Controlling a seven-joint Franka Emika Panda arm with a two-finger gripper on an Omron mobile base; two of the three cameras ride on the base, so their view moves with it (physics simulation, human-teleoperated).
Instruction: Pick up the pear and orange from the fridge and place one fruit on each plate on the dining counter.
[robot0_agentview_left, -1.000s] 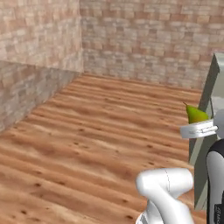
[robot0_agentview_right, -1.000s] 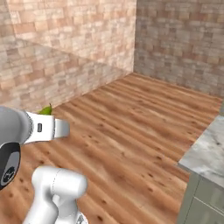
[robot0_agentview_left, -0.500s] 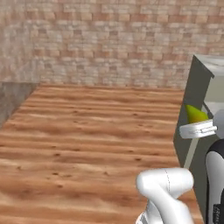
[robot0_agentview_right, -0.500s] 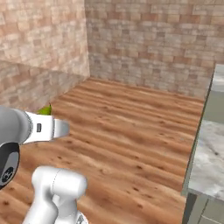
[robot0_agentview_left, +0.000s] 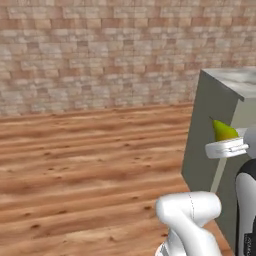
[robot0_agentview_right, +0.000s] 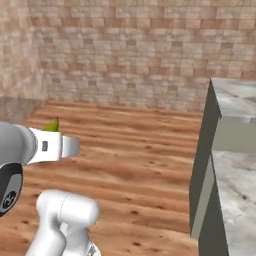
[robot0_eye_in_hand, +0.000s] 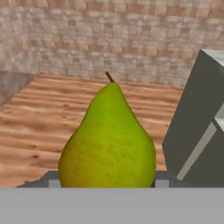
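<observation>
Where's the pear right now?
The pear is upright in the gripper, carried above the wood floor, close to the dining counter on its right.

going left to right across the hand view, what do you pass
wooden floor → pear, upright in the claw → olive-grey side of the dining counter, with its marble top at the right edge

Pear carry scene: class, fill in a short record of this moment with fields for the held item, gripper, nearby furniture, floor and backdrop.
held item: pear, yellow-green, upright, stem up
gripper: gripper shut on the pear, raised off the floor
nearby furniture: dining counter with marbled top and olive-grey sides, to the right of the pear in the hand view
floor: wooden floor
backdrop: brick wall
</observation>
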